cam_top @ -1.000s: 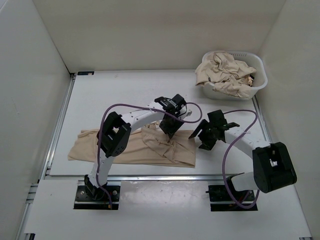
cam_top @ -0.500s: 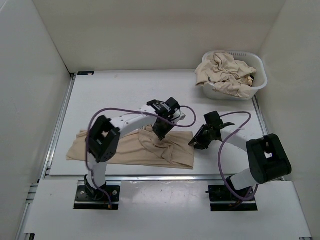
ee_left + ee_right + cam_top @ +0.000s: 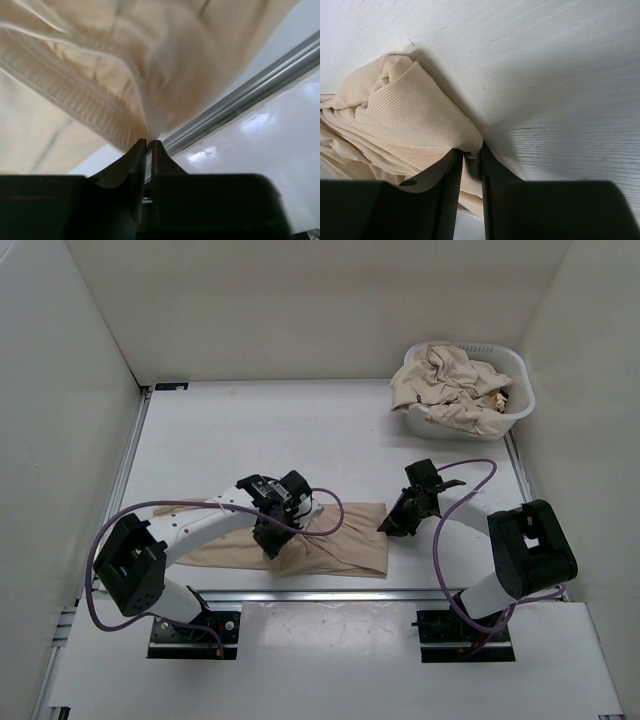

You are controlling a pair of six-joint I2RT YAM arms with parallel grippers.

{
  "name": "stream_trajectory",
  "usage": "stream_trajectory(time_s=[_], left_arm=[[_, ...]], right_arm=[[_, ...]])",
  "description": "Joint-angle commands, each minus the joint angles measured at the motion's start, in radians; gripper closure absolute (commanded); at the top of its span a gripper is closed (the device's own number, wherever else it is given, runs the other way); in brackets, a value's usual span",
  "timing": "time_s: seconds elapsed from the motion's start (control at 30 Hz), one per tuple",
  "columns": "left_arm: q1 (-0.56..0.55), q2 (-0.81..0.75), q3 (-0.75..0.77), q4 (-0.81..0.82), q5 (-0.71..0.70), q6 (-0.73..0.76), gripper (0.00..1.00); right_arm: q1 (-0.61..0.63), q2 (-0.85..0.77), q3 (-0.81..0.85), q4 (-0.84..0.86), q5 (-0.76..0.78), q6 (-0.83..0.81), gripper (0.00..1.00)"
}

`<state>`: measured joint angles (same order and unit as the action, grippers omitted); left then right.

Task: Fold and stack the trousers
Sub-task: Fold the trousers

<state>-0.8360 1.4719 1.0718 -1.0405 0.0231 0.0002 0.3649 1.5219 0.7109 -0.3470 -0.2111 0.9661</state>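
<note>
Folding has only begun, by the look of it: one pair of trousers (image 3: 335,550) lies spread lengthwise along the lower middle of the top view, on the table (image 3: 240,430) near its front rail, still long and rumpled rather than squared into a packet. No finished stack shows anywhere on the table. The remaining trousers sit as a crumpled heap in the white laundry basket (image 3: 520,400) at the upper right of the frame, so most of the job looks outstanding: finish this pair, then fetch, fold and stack the others. Left claw (image 3: 149,145): fingers pressed nearly together on a thin ribbed hem of the cloth, which rises out of the pinch and fills the upper part of the wrist view; in the top view this claw sits low over the middle of the garment, left of centre. Right claw (image 3: 470,155): jaws drawn close, nipping a rounded fold at the garment's right-hand end, just off the bare table. Both grips appear to be on the same pair, one mid-length, one at the end. Judgement: set up for a lift or fold-over.
</note>
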Motion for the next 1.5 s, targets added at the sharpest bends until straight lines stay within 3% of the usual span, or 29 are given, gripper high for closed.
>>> stream_trajectory(time_s=[0.0, 0.07, 0.17, 0.3, 0.37, 0.53, 0.67, 0.9, 0.97, 1.47], left_arm=[[0.032, -0.067, -0.074, 0.023, -0.040, 0.000, 0.76], [0.046, -0.081, -0.099, 0.033, -0.054, 0.000, 0.64], [0.089, -0.099, -0.115, 0.043, -0.118, 0.000, 0.54], [0.164, -0.153, -0.014, 0.043, -0.166, 0.000, 0.51], [0.185, -0.191, 0.090, 0.066, -0.116, 0.000, 0.51], [0.160, -0.121, 0.246, 0.088, 0.053, 0.000, 0.31], [0.138, 0.087, 0.310, 0.088, 0.072, 0.000, 0.30], [0.129, 0.231, 0.323, 0.231, 0.049, 0.000, 0.31], [0.129, 0.264, 0.341, 0.241, 0.032, 0.000, 0.36], [0.129, 0.350, 0.350, 0.283, 0.063, 0.000, 0.40]], right_arm=[[0.003, 0.029, 0.002, -0.061, 0.059, -0.033, 0.74], [0.003, 0.029, 0.002, -0.061, 0.059, -0.033, 0.74], [0.003, 0.029, 0.002, -0.070, 0.059, -0.044, 0.73], [0.003, 0.029, 0.012, -0.070, 0.059, -0.044, 0.73], [0.003, 0.029, 0.012, -0.070, 0.059, -0.044, 0.73], [0.003, 0.040, 0.022, -0.079, 0.059, -0.053, 0.72], [0.003, 0.040, 0.032, -0.079, 0.059, -0.053, 0.72], [0.003, 0.058, 0.032, -0.089, 0.059, -0.043, 0.72], [0.003, 0.058, 0.032, -0.089, 0.059, -0.043, 0.72], [0.003, 0.067, 0.032, -0.089, 0.059, -0.043, 0.72]])
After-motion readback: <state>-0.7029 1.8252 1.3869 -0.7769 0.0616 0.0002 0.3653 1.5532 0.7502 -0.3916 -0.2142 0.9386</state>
